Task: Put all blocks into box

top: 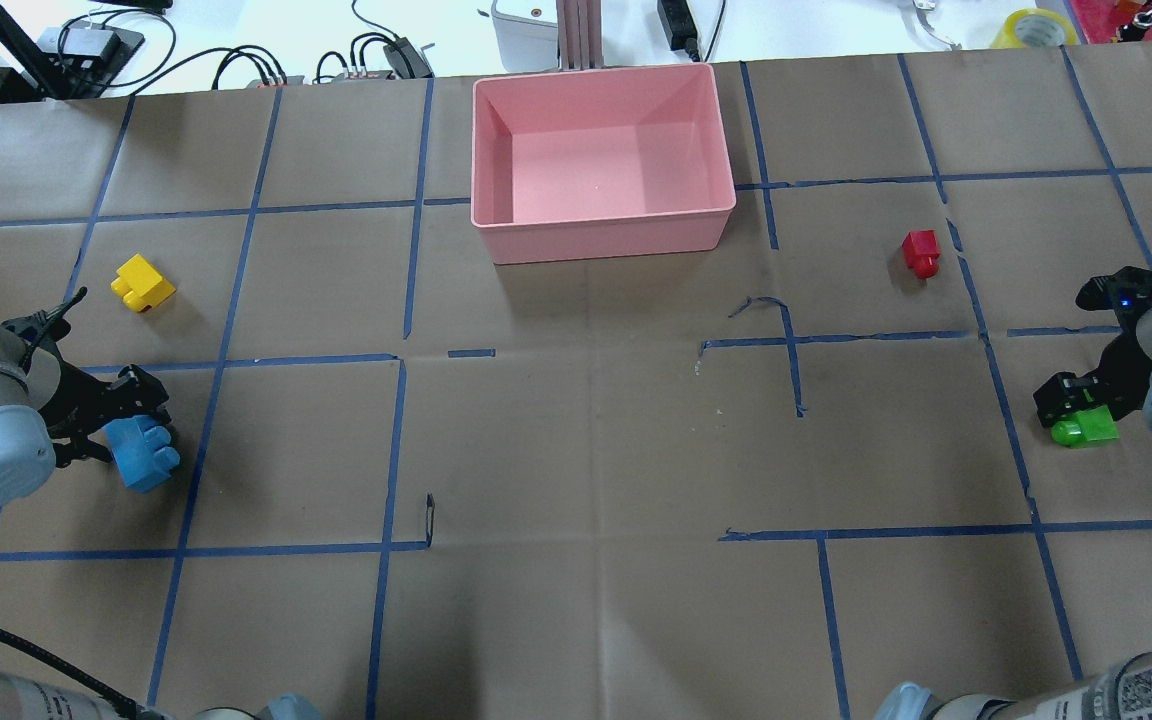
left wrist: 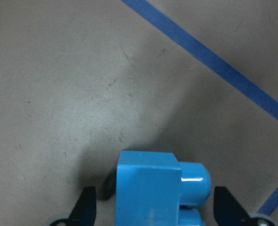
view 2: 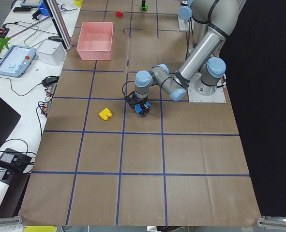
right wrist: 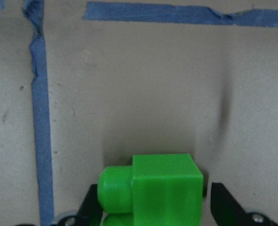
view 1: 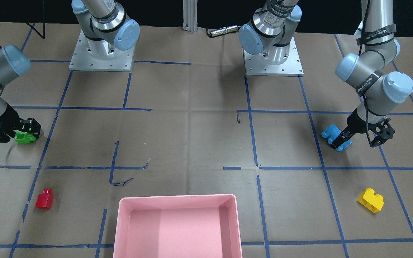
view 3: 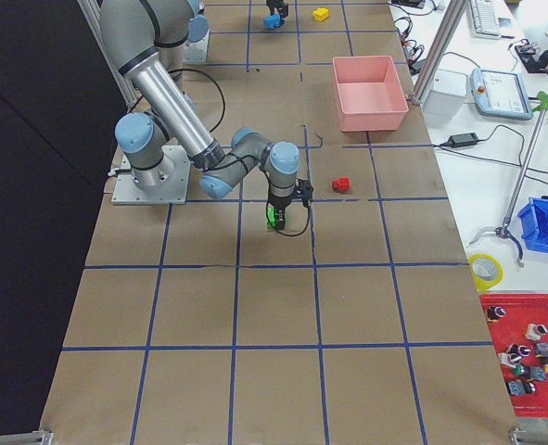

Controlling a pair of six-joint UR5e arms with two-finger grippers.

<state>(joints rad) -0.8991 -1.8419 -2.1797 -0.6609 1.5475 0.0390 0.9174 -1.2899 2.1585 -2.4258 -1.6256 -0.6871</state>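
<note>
**Exterior front-facing.** You have the box (view 1: 177,196) at the middle of the worktop (view 1: 192,143) edge across from the robot. All four blocks lie outside it.
- The green block (view 1: 23,137) lies by the end edge on the robot's right, at the tips of the right jaws.
- The light blue block (view 1: 330,132) lies toward the end edge on the robot's left, with the left jaws down over it.
- The red block (view 1: 44,199) and the yellow block (view 1: 370,200) lie loose, one toward each corner of the box's edge, and both are well apart from the box.

**Overhead exterior.** You find the yellow block near the light blue block. The red block lies between the green block and the box's edge.

**Left wrist-mounted.** The left jaws are parted, with one finger on each side of the light blue block. A clear gap shows on one side, so nothing is gripped.

**Right wrist-mounted.** The right jaws are parted barely wider than the green block and stand close along its sides, with a thin gap showing on one side. Blue tape (right wrist: 40,117) runs beside the block.
</note>
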